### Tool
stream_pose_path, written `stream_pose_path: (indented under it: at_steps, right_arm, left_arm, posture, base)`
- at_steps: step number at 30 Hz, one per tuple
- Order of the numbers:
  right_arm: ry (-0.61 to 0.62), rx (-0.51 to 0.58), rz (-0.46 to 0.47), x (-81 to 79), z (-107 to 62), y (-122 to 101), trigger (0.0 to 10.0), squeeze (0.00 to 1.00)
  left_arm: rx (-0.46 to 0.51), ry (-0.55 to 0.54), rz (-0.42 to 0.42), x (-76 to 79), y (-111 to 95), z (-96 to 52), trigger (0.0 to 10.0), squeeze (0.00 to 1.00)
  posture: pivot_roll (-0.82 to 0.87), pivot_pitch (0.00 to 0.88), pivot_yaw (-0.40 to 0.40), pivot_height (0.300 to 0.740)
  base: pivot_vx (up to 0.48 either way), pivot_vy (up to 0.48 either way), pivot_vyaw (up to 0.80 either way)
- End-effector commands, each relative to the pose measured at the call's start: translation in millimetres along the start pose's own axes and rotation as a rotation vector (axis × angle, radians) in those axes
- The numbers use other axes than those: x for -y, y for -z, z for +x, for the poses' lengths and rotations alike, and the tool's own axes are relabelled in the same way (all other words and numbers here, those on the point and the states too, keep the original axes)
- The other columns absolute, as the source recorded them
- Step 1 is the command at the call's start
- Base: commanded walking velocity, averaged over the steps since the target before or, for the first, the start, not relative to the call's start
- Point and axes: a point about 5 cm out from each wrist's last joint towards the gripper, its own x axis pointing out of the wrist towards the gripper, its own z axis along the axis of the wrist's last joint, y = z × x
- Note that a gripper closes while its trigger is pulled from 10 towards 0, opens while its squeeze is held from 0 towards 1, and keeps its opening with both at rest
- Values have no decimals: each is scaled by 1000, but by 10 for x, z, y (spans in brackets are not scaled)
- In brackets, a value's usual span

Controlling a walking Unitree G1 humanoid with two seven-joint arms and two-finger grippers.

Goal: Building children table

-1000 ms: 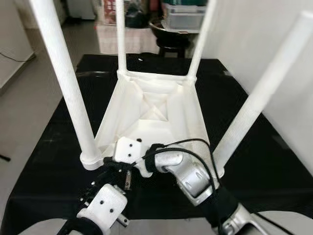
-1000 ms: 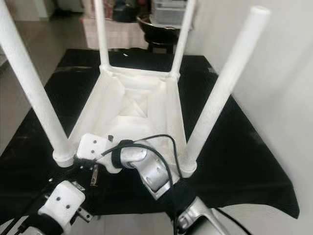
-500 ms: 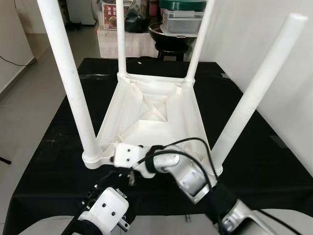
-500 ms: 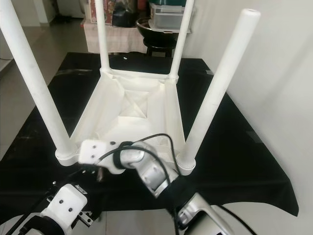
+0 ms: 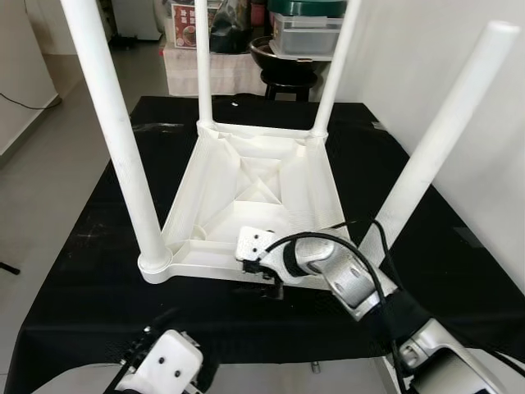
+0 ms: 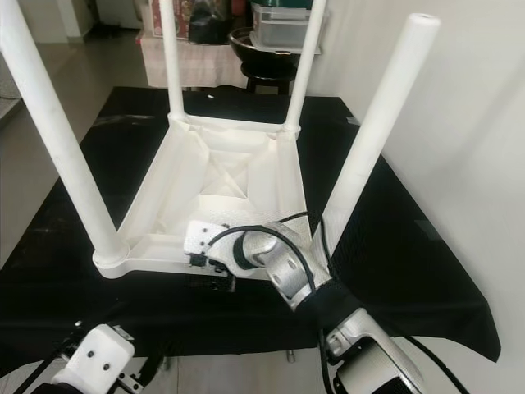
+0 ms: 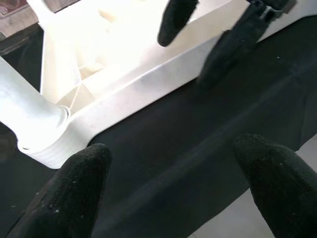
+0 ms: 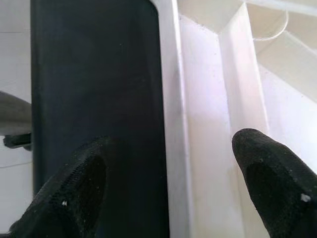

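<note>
White plastic children table upside down on black cloth, four legs up. Right gripper now at near rim, farther right than before, jaws wide across rim edge. Left gripper pulled back lower, jaws wide, holding nothing.

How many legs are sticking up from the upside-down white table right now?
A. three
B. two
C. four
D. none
C, because the upside-down white table on the black cloth has one white leg standing up at each of its four corners, such as the near left leg and the near right leg.
</note>
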Motion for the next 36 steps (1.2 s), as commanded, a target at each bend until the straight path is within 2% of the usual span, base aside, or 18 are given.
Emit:
stream_pose_path:
  at_steps: [1, 2, 3, 5, 6, 11, 15, 17, 19, 20, 21, 22, 23, 25, 26, 30, 33, 36]
  right_arm:
    - [37, -71, 37, 67, 9, 61, 8627, 0]
    - [47, -95, 55, 80, 23, 79, 8627, 0]
    - [40, -116, 63, 71, 44, 92, 2706, 0]
    - [30, -126, 65, 59, 53, 97, 2706, 0]
    - [23, -139, 67, 50, 63, 105, 0, 0]
    - [23, -164, 87, 55, 88, 113, 0, 0]
    - [1, -190, 60, 38, 111, 122, 0, 0]
    - [5, -158, 43, 39, 142, 79, 0, 0]
    - [16, -111, 25, 43, 165, 24, 0, 0]
    - [32, -3, -8, 42, 198, -104, 0, 0]
    - [32, -3, -8, 42, 198, -104, 0, 0]
    - [52, 114, -48, 36, 212, -256, 0, 0]
    - [61, 156, -65, 34, 213, -314, 0, 0]
    - [66, 175, -75, 33, 212, -342, 0, 0]
    - [53, 259, -142, -19, 203, -460, 0, 0]
    - [21, 370, -218, -118, 191, -649, 0, 0]
    - [9, 396, -238, -145, 192, -695, 0, 0]
    - [-9, 437, -330, -234, 244, -769, 0, 0]
  left_arm:
    - [13, -33, 19, -33, -32, -43, 10000, 0]
    - [12, -48, 20, -50, -34, -50, 10000, 0]
    - [11, -65, 10, -69, -33, -54, 10000, 0]
    - [10, -74, 2, -79, -34, -57, 10000, 0]
    - [10, -82, -9, -89, -35, -59, 10000, 0]
    - [7, -107, -50, -119, -30, -70, 10000, 0]
    - [0, -143, -90, -155, -20, -82, 10000, 0]
    - [1, -155, -96, -166, -22, -82, 10000, 0]
    - [1, -162, -99, -170, -23, -81, 10000, 0]
    - [3, -167, -101, -172, -27, -77, 10000, 0]
    - [3, -167, -101, -172, -27, -77, 10000, 0]
    - [5, -170, -102, -175, -30, -73, 10000, 0]
    - [6, -172, -103, -179, -31, -72, 10000, 0]
    - [6, -173, -104, -181, -31, -71, 10000, 0]
    - [8, -173, -101, -185, -33, -71, 10000, 0]
    - [11, -174, -98, -204, -39, -70, 10000, 0]
    - [12, -175, -99, -212, -41, -71, 10000, 0]
    - [14, -177, -99, -219, -49, -73, 10000, 0]
  posture:
    - [114, 148, -95, 740]
    - [114, 148, -95, 740]
    - [114, 148, -95, 740]
    - [118, 152, -97, 740]
    - [119, 154, -98, 740]
    - [120, 157, -100, 740]
    - [118, 166, -112, 740]
    - [114, 167, -117, 740]
    - [113, 168, -119, 740]
    - [113, 170, -121, 740]
    - [113, 170, -121, 740]
    - [112, 170, -122, 740]
    - [112, 170, -122, 740]
    - [112, 170, -122, 740]
    - [112, 171, -120, 740]
    - [116, 175, -119, 740]
    - [116, 175, -119, 740]
    - [120, 177, -118, 740]
  base:
    - [0, 0, 0]
    - [0, 0, 0]
    - [0, 0, 0]
    - [0, 0, 0]
    - [0, 0, 0]
    - [0, 0, 0]
    - [0, 0, 0]
    - [0, 0, 0]
    - [0, 0, 0]
    - [0, 0, 0]
    - [0, 0, 0]
    - [0, 0, 0]
    - [0, 0, 0]
    - [0, 0, 0]
    - [0, 0, 0]
    - [0, 0, 0]
    - [0, 0, 0]
    - [0, 0, 0]
